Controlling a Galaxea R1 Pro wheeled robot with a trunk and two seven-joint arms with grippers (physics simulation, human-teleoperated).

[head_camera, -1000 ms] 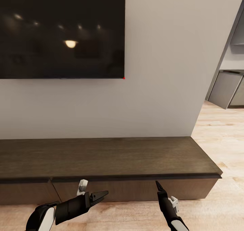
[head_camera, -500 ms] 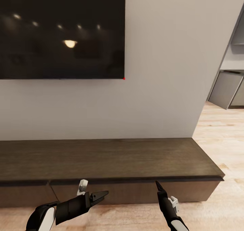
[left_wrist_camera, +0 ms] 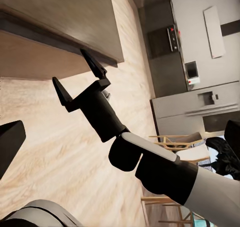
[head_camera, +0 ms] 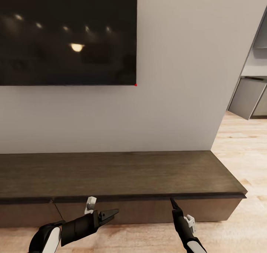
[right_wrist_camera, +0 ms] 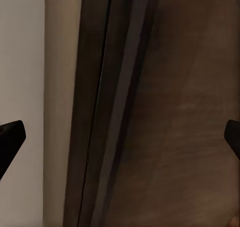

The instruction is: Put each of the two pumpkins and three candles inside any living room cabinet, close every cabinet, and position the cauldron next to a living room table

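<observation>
Nothing much has shifted since a second ago: we only see the whole head view creep slightly, so the camera moved a little, and both arms hold the same pose. Our right gripper (head_camera: pixel 172 201) has its fingers spread wide apart, empty; in the left wrist view it (left_wrist_camera: pixel 80 74) sits just in front of the cabinet's front edge, not clearly touching. In the right wrist view, its fingertips (right_wrist_camera: pixel 11 137) frame the dark drawer front. Our left gripper (head_camera: pixel 113 211) points sideways toward the right arm, low in front of the cabinet; its jaws are open. Behind both, the cabinet (head_camera: pixel 122 173) runs along the white wall (head_camera: pixel 174 78), drawer fronts shut, top bare. Above it hangs a black TV (head_camera: pixel 66 33). Pale wood floor (head_camera: pixel 244 160) runs right toward grey kitchen units (head_camera: pixel 246 97).
</observation>
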